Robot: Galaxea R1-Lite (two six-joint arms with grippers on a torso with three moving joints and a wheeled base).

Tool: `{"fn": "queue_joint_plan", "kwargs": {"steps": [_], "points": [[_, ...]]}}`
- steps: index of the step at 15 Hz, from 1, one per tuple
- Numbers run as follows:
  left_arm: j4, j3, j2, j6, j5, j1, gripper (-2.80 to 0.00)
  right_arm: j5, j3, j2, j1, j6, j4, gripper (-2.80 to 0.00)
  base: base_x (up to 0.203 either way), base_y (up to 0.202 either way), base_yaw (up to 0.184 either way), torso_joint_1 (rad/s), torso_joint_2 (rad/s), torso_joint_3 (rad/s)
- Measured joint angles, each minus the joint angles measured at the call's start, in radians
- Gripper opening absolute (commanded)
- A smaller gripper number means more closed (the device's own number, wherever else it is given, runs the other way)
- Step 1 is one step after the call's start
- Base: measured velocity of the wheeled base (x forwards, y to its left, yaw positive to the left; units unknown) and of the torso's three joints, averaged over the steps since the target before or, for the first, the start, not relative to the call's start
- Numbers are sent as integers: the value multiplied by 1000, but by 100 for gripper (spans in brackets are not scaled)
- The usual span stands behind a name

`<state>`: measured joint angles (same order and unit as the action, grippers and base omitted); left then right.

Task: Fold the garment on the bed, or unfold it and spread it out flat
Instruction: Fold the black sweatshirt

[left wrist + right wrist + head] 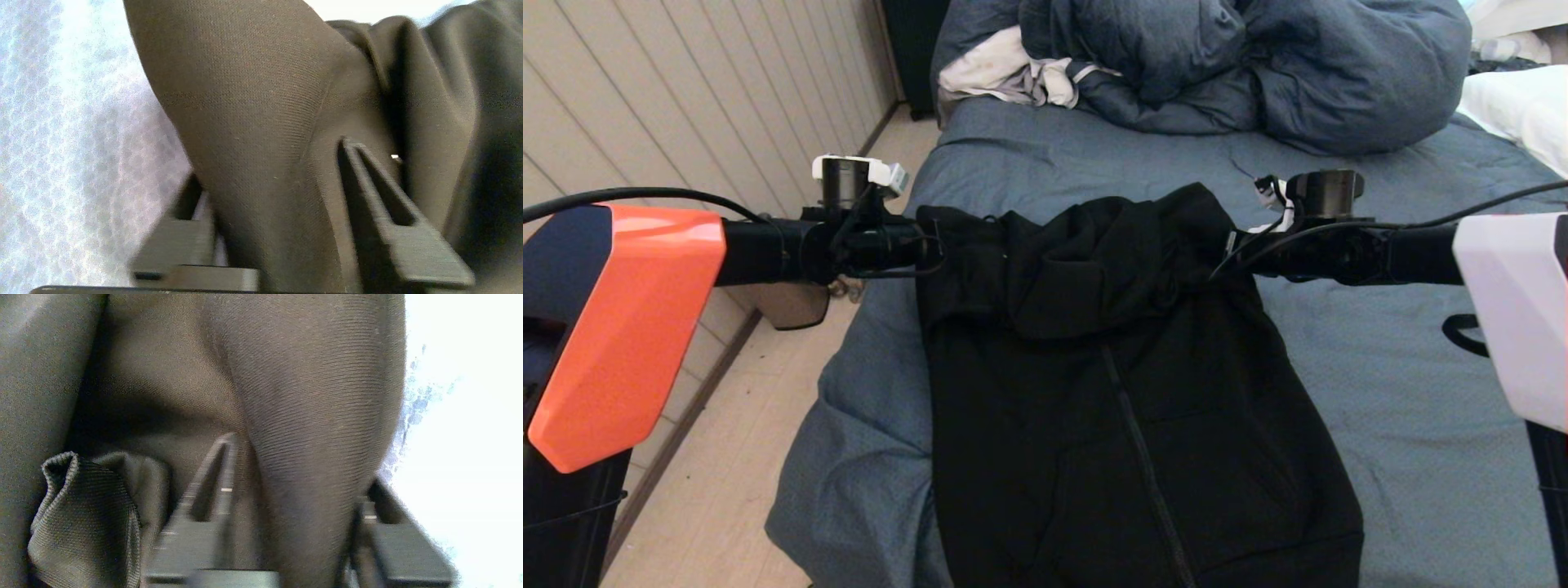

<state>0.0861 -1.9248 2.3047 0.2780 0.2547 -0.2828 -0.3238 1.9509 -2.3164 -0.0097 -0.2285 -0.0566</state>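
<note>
left gripper (282,212): fingers parted, garment (1127,384) fold between | right gripper (294,522): same | garment flat on bed (1405,425) | risk: withdrawing fingers snag fabric, undoing the fold

Right hand (294,522) with fingers (204,498) spread, thick fold of black garment (318,416) between them

We see a pale panelled wall (686,98) running along one side of the room, with a light wooden floor (727,457) below it. Away from the wall, a puffy dark blue duvet (1258,65) lies heaped, a white-grey cloth (1005,73) bunched on its wall side and a white pillow (1523,110) on its far side.
</note>
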Motion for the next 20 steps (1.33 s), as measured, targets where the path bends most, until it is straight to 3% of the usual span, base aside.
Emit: {"fn": "queue_joint_plan", "kwargs": {"steps": [3,5,7,11,12,17,18,20], "points": [[-35,23,-17,42,-56,14,0,-3,-11,5,-27,-1,3,0,0,0,0,0,0,0],[-29,94,-45,57,-61,32,0,-7,-45,21,-50,-3,4,0,0,0,0,0,0,0],[-5,202,-90,59,-28,62,0,-29,-78,51,-77,-30,6,0,0,0,0,0,0,0],[88,488,-276,55,59,113,0,-158,-179,155,-124,-173,8,0,0,0,0,0,0,0],[109,562,-343,52,80,123,-280,-180,-226,193,-134,-189,7,-280,0,0,0,0,0,0],[155,914,-634,71,160,158,-280,-226,-586,455,-167,-170,5,-280,0,0,0,0,0,0],[152,970,-664,98,170,160,-280,-233,-672,511,-172,-149,7,-280,0,0,0,0,0,0],[154,1036,-700,222,235,148,-280,-236,-809,596,-185,-99,40,-280,0,0,0,0,0,0]]}}
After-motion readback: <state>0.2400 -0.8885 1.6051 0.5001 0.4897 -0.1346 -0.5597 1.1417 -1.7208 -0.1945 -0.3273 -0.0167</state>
